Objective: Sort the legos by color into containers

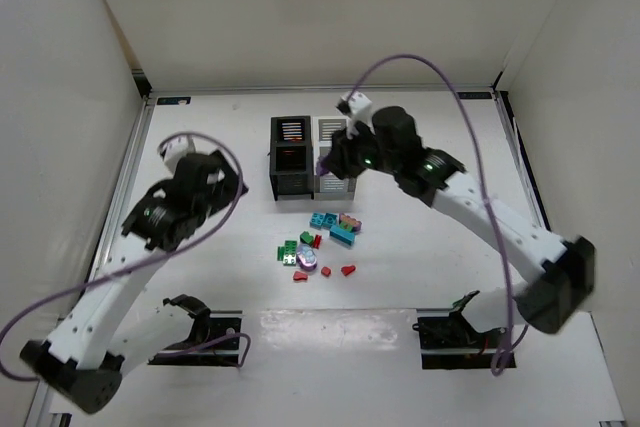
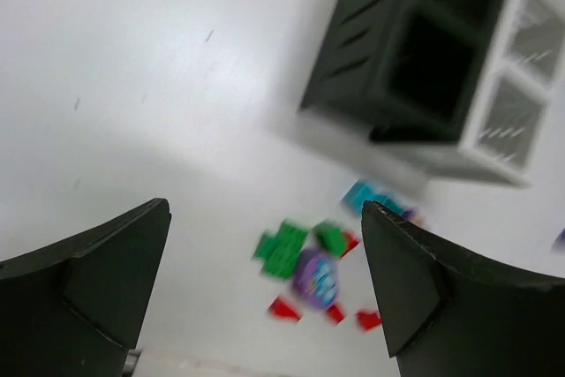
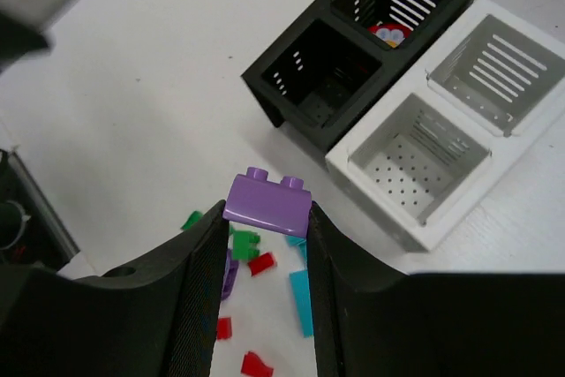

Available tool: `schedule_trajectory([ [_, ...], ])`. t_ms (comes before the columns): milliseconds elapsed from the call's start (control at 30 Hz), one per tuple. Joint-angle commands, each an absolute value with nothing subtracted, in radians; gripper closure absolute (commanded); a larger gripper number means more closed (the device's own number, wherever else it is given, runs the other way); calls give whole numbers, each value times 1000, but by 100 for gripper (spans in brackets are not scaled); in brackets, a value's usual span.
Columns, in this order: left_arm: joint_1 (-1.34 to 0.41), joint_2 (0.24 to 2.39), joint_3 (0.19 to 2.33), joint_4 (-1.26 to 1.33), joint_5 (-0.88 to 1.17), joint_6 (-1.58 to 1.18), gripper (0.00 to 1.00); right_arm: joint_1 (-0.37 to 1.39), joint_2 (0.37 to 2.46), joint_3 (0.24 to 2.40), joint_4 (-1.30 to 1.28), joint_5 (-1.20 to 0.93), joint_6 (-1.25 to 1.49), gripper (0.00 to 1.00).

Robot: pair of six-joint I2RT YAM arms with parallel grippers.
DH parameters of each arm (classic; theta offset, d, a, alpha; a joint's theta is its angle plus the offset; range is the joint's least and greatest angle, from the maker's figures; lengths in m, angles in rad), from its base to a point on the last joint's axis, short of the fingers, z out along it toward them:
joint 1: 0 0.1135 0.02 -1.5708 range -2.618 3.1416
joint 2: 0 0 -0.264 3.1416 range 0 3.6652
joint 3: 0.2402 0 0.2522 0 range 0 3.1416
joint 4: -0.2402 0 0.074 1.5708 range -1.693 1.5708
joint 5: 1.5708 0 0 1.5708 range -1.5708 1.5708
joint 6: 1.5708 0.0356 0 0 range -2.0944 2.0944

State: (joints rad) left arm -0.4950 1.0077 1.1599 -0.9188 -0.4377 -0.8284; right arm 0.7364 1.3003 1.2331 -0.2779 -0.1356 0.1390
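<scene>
left pincer (image 2: 265, 211): jaws wide apart, holding nothing; hangs well left of the black bin (image 1: 289, 157), moving fast.
black bin: two compartments; a red piece (image 3: 388, 34) sits in one, the other looks empty. Reds likely go here.
loose legos (image 1: 318, 245): red, green, teal and purplish bits bunched on the surface (image 1: 400, 267) just in front of the black bin, not yet sorted.
white bin (image 3: 446, 134): pressed against the black bin's right side; both compartments look empty.
purple brick (image 3: 267, 199): studs up, lifted off the surface, over the white bin's left edge.
right pincer (image 3: 265, 214): clamped on the purple brick's sides.
step: carrying purple to a bin; the white one seems likely, since it holds no other colour.
</scene>
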Motion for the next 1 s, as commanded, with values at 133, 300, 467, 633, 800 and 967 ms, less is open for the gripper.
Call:
schedule_trajectory([
  [133,-572,815,950,-1106,-433,-985,0,788,1668,1569,-273,-5,85,100],
  [300,-580,845,1003,-1216,-448,-976,0,822,1838,1753,-322,92,71,100],
  [467,-591,809,976,-1200,-440,-962,0,836,1913,1804,-311,143,81,100],
  [633,-591,793,966,-1203,-439,-948,0,850,1947,1809,-325,179,107,90],
  [800,-591,810,966,-1195,-401,-922,0,864,1956,1804,-327,219,112,57],
  [967,-589,802,956,-1135,-336,-861,0,868,1928,1813,-353,177,95,22],
])
